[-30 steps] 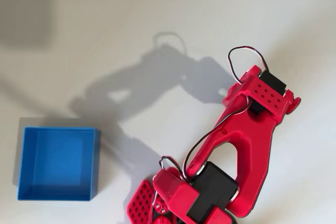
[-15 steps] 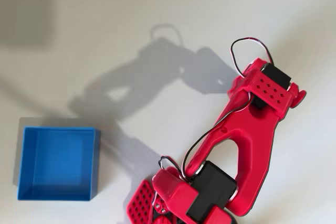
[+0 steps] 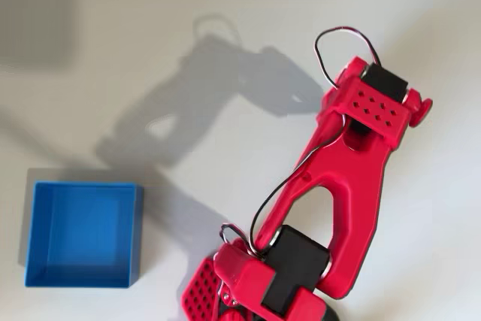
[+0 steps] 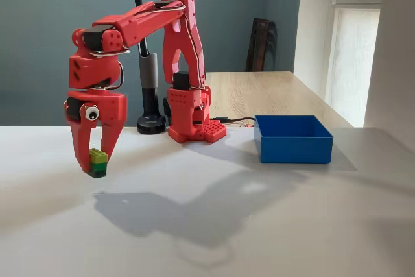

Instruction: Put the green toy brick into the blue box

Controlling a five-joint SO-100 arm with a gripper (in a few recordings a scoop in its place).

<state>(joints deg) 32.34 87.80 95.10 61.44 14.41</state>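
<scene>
In the fixed view the red arm's gripper [image 4: 97, 163] hangs at the left, above the white table, shut on the green toy brick [image 4: 98, 162], which is held clear of the surface. The blue box [image 4: 292, 139] stands on the table to the right, well apart from the gripper, and nothing shows inside it. In the overhead view the blue box [image 3: 83, 234] sits at the lower left, and the red arm [image 3: 353, 178] stretches up the right side, hiding the gripper and the brick beneath it.
The arm's red base [image 4: 194, 124] stands at the back centre beside a black lamp post [image 4: 149, 95]. A wooden tabletop [image 4: 272, 92] lies behind. The arm's shadow falls across the white table [image 4: 214, 225].
In the overhead view the arm's outer end has risen and shifted up and slightly left. The box has not moved.
</scene>
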